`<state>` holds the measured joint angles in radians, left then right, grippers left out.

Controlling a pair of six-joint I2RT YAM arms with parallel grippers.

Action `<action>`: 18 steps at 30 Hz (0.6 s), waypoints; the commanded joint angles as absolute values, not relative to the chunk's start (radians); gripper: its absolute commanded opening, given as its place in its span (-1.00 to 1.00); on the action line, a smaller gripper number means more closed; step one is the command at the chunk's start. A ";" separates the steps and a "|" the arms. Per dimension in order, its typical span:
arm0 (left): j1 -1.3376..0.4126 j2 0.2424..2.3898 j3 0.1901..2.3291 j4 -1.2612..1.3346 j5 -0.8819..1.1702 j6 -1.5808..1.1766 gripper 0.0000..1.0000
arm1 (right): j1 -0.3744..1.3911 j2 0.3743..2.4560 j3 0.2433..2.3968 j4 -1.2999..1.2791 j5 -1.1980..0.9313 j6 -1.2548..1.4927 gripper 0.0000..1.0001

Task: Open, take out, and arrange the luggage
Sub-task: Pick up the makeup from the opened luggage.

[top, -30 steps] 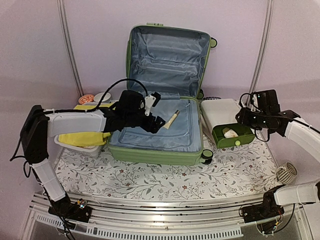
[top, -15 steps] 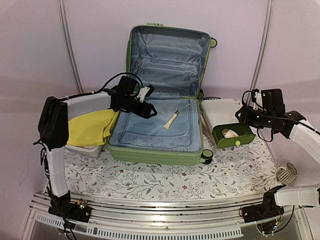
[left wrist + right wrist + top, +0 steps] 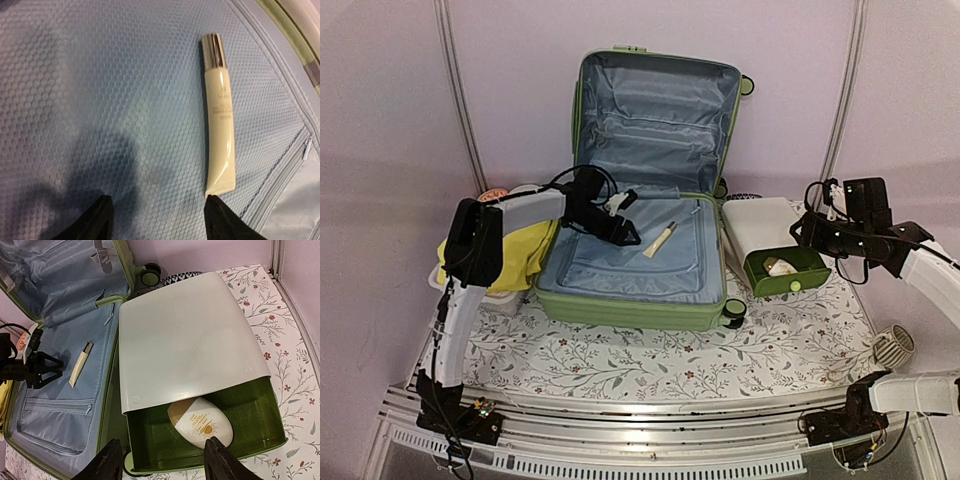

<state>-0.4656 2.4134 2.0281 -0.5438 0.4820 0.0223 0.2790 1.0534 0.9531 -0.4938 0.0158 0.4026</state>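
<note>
The luggage [image 3: 630,312], a light-green hard-shell suitcase, lies open on the table with its lid [image 3: 655,110] standing against the back wall. On its blue mesh lining [image 3: 100,100] lies a cream tube [image 3: 220,120] with a metallic cap, also seen from above as the tube [image 3: 660,240]. My left gripper [image 3: 159,200] hovers open just above the lining, its right fingertip next to the tube's crimped end, with nothing between the fingers. To the right of the luggage, my right gripper [image 3: 164,442] hangs open above a green drawer [image 3: 250,410] holding a white-and-tan bottle [image 3: 202,425].
The drawer slides out of a white box [image 3: 185,335] standing beside the luggage's right wall. A yellow cloth [image 3: 505,255] fills a white basket [image 3: 480,292] left of the luggage. A small bowl [image 3: 492,195] sits behind it. A white round object [image 3: 892,347] lies at the far right.
My left arm has folded in, its elbow swinging over the basket and now hiding part of the yellow cloth. Its gripper stays over the luggage's rear left, jaws slightly narrower. The right arm barely moved.
</note>
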 commanded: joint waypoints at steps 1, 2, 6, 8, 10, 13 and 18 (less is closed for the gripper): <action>-0.454 2.488 2.143 -0.606 0.559 0.051 0.27 | 0.276 1.035 0.981 -0.503 0.010 0.399 0.13; -0.454 2.494 2.147 -0.603 0.582 0.052 0.26 | 0.276 1.037 0.981 -0.503 0.009 0.400 0.13; -0.462 2.496 2.131 -0.580 0.635 0.066 0.24 | 0.276 1.040 0.978 -0.503 0.005 0.403 0.13; -0.465 2.498 2.125 -0.574 0.668 0.073 0.22 | 0.276 1.041 0.979 -0.503 0.005 0.403 0.14; -0.469 2.508 2.122 -0.577 0.702 0.080 0.20 | 0.276 1.042 0.978 -0.503 0.004 0.404 0.14; -0.473 2.526 2.123 -0.580 0.770 0.089 0.17 | 0.276 1.045 0.980 -0.502 0.004 0.403 0.14; -0.495 2.546 2.124 -0.591 0.748 0.089 0.20 | 0.276 1.043 0.984 -0.502 0.002 0.404 0.14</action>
